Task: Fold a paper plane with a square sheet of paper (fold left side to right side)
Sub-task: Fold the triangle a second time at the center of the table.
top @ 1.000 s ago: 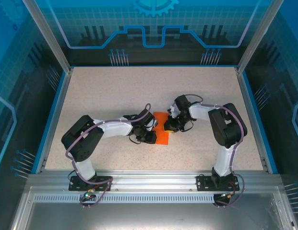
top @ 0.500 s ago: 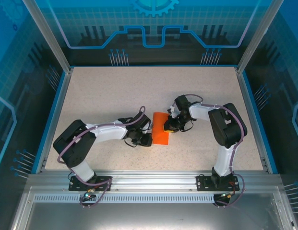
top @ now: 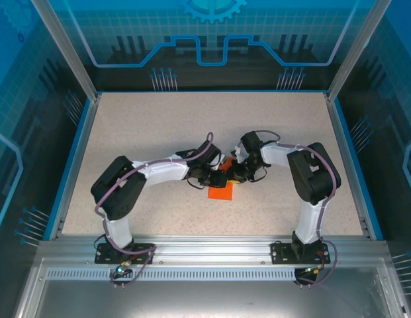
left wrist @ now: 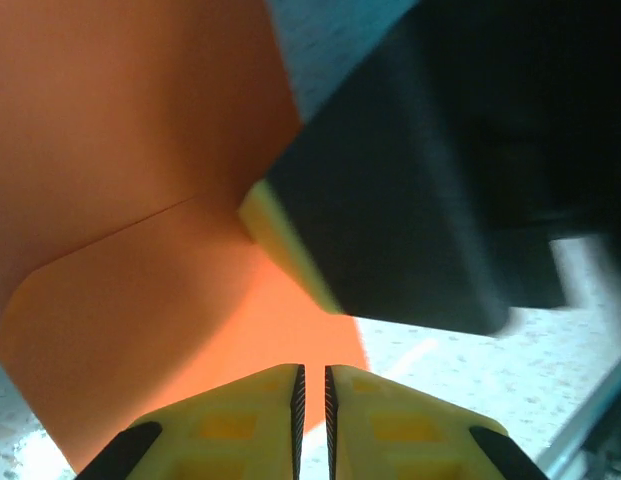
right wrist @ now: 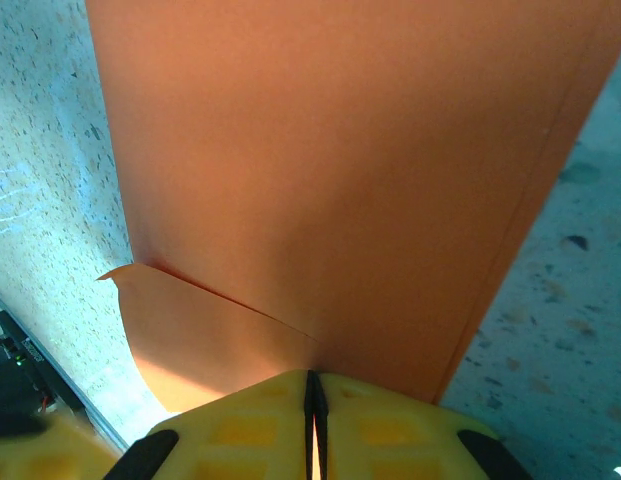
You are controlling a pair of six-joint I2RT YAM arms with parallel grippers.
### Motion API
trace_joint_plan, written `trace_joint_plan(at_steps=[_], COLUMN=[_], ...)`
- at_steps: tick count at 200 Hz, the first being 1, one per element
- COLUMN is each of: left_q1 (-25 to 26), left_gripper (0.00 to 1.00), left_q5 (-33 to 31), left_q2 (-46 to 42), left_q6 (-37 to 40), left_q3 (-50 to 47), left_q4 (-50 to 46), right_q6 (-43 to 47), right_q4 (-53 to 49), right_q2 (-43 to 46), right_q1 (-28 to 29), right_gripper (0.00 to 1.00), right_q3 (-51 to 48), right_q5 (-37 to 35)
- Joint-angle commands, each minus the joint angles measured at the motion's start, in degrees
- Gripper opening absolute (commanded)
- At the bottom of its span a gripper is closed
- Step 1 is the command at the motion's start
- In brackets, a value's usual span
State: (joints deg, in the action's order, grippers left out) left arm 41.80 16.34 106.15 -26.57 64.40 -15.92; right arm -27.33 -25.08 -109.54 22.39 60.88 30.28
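The square sheet of paper point(top: 220, 193) is bright orange and lies mid-table, partly under both grippers. In the right wrist view the paper point(right wrist: 340, 150) shows two layers, an upper flap edge crossing a lower curved corner. My right gripper point(top: 233, 176) point(right wrist: 313, 375) is shut, with the paper's edge running in between its yellow pads. My left gripper point(top: 216, 177) point(left wrist: 312, 368) hovers over the paper point(left wrist: 140, 200), its jaws closed to a thin slit with nothing in it. It sits right beside the right gripper's black body point(left wrist: 410, 180).
The speckled tabletop point(top: 159, 126) has free room on every side of the paper. A blue rim point(top: 76, 165) and transparent walls enclose it. The metal rail with both arm bases point(top: 205, 255) runs along the near edge.
My left gripper has swung from the paper's left edge rightward over the sheet, up against the right gripper. Less orange shows from above. The right gripper has stayed put.
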Motion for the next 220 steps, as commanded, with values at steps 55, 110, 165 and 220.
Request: trace_joint_plan(at_steps=[55, 110, 165, 220], left_q1=[0.22, 0.21, -0.77, -4.44], left_gripper=[0.18, 0.18, 0.18, 0.3], left_q5=[-3.44, -5.07, -5.5, -2.01], left_q2=[-0.63, -5.98, -13.04, -19.23], left_q6=[0.6, -2.08, -2.7, -2.71], left_q3=[-8.33, -17.28, -21.07, -20.03], left_q4=[-2.09, -1.04, -3.08, -1.29], right_q6=[0.94, 0.99, 1.03, 1.41], right_q4=[-3.71, -3.66, -2.82, -0.25], right_q2=[-1.18, -1.35, -0.78, 5.03], right_q1=[-0.86, -0.86, -0.86, -0.97], right_gripper=[0.12, 0.12, 0.12, 0.21], right_q3=[-0.44, -0.43, -0.76, 0.1], right_q5=[-5.06, -5.06, -4.19, -1.75])
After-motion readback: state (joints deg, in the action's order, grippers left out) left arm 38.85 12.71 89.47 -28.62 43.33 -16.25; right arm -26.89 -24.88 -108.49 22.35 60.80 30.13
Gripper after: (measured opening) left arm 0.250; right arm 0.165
